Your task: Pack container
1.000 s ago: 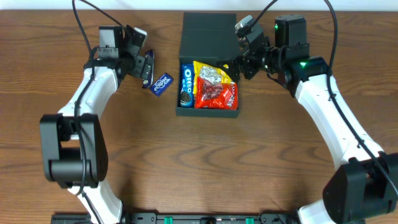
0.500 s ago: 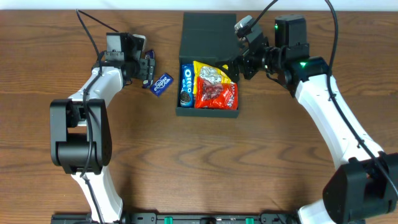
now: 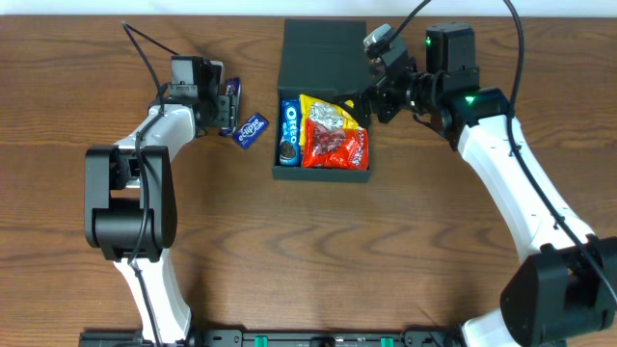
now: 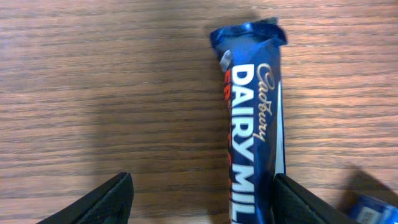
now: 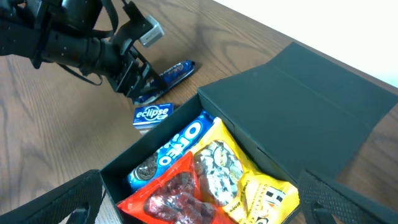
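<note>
- Tabletop (image 3: 318, 251) of brown wood carried your whole job, with the container (image 3: 321, 174) at its far middle and the flap lid (image 3: 323, 43) thrown back and open.
- Inside, you had three snacks lying side by side: an Oreo pack (image 3: 288, 130) along the left wall, with a yellow packet (image 3: 323, 104) and a red packet (image 3: 337, 149) filling the rest.
- Your right gripper (image 3: 371, 96) hovered at the container's right rim, jaws spread wide and empty.
- Your left gripper (image 4: 200, 190) hung low over the table, left of the container, with its jaws wide apart around a Dairy Milk bar (image 4: 255, 124) but not closed on it.
- An Eclipse box (image 3: 252, 129) lay just beside the bar, outside the container.
- By my reading, packing was past halfway: bar and box to go in, lid to shut.
</note>
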